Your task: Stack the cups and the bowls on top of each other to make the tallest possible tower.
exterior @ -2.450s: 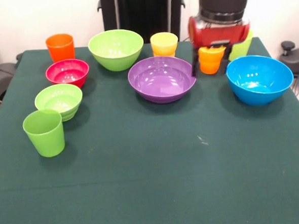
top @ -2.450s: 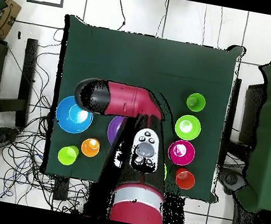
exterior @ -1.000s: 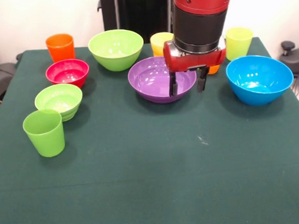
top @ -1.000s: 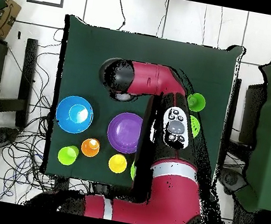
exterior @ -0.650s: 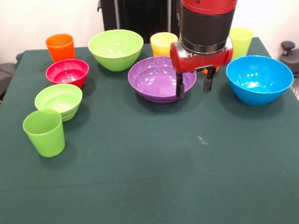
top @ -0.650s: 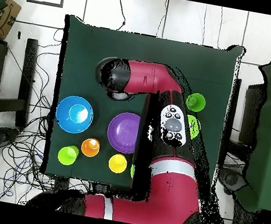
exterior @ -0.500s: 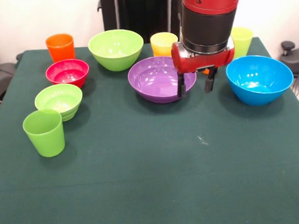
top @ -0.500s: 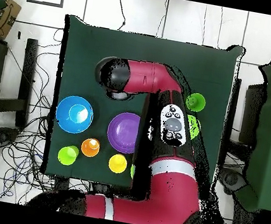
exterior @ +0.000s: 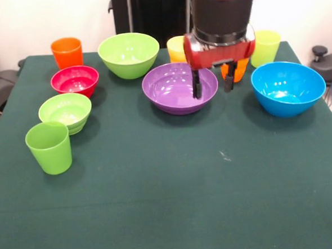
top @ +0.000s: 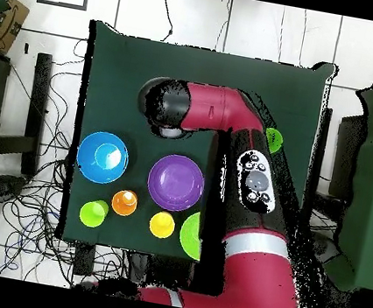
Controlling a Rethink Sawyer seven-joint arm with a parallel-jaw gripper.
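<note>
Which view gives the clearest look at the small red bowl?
The front view: the small red bowl sits in plain sight between the orange cup and the small lime green bowl, rim and inside both showing. In the overhead view the robot's arm covers that side of the table, hiding the bowl.

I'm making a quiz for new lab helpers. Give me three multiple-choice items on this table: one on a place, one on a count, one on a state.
1. Which bowl is the gripper nearest in the front view?
A. purple bowl
B. red bowl
C. small green bowl

2. How many bowls are on the table?
A. three
B. five
C. seven

3. The gripper is:
A. shut on a cup
B. open and empty
C. shut on a bowl

Key: 1 A, it hangs at the purple bowl's rim. 2 B, purple, blue, red and two green. 3 B, its fingers stand apart with nothing between.
</note>
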